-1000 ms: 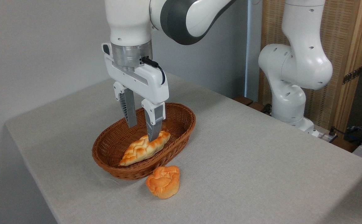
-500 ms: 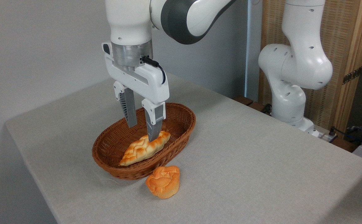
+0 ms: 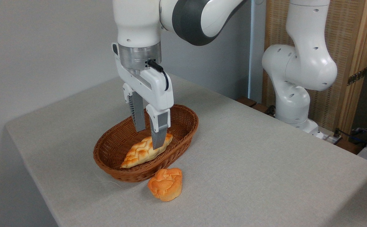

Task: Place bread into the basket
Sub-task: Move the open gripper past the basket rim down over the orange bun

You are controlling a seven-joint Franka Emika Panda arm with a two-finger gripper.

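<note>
On the worktop (image 3: pixel 265 176), fixed camera view: covering is a pale grey, fine-grained cloth, flat, with a rounded corner at 9 o'clock and a long front edge running down toward 6 o'clock.

Basket (image 3: pixel 114 164): oval, brown woven wicker, low sloping sides, long axis running from 7 to 1 o'clock. Its bowl holds a long pale-golden braided loaf (image 3: pixel 140 153), glazed, lying along the same axis.

Bread (image 3: pixel 165 184): small chunky golden-orange bun, lumpy cracked top, ribbed muffin-like sides. It stands on the cloth outside the basket, at the basket's 5 o'clock, just beside the rim; whether it touches the wicker cannot be told.

End effector (image 3: pixel 148 138): white housing on a metal wrist ring, two grey ribbed fingers (image 3: pixel 138 115) pointing down over the basket. Fingers stand spread with a clear gap and pinch nothing. The nearer tip overlaps the loaf's far end in this view; contact cannot be told.

Open room: bare cloth is wide from 3 to 5 o'clock of the bun. The white arm base (image 3: pixel 292 107) stands off the worktop's far edge at 2 o'clock.
</note>
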